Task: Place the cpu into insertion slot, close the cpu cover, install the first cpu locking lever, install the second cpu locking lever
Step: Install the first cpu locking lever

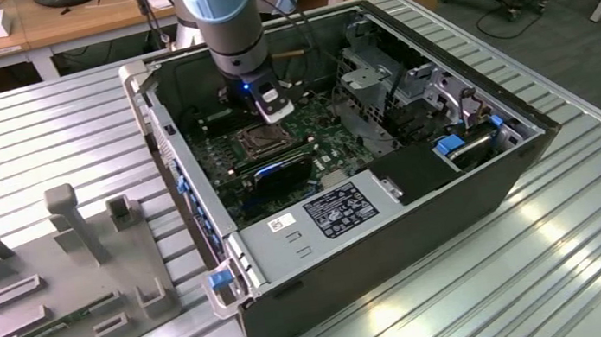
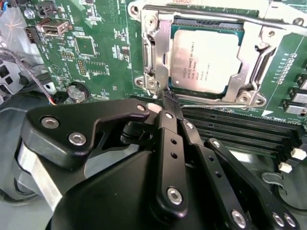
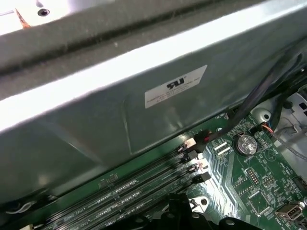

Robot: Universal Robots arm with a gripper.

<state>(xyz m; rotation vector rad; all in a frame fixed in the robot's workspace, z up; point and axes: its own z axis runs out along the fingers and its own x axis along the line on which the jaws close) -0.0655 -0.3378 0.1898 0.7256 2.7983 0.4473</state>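
Observation:
The cpu (image 2: 204,60), pale and silvery, lies flat in the insertion slot (image 1: 265,138) on the green motherboard. The cpu cover (image 2: 249,72), a silvery frame with a cut-out centre, lies down around the chip. A thin metal lever rod (image 2: 216,13) runs along one side of the cover. My gripper (image 2: 169,98) is shut, its black fingers (image 2: 165,124) pressed together, the tips at the socket's corner next to the memory slots. In the exterior view the gripper (image 1: 272,107) hangs just behind the socket inside the open case. I cannot tell whether the tips touch a lever.
Black memory slots (image 2: 240,132) run beside the socket. A coin battery (image 2: 76,92) and loose cables sit nearby. The case wall (image 3: 144,96) rises close behind the gripper. A drive cage (image 1: 383,88) stands on the exterior view's right. A grey fixture tray (image 1: 61,287) lies outside the case.

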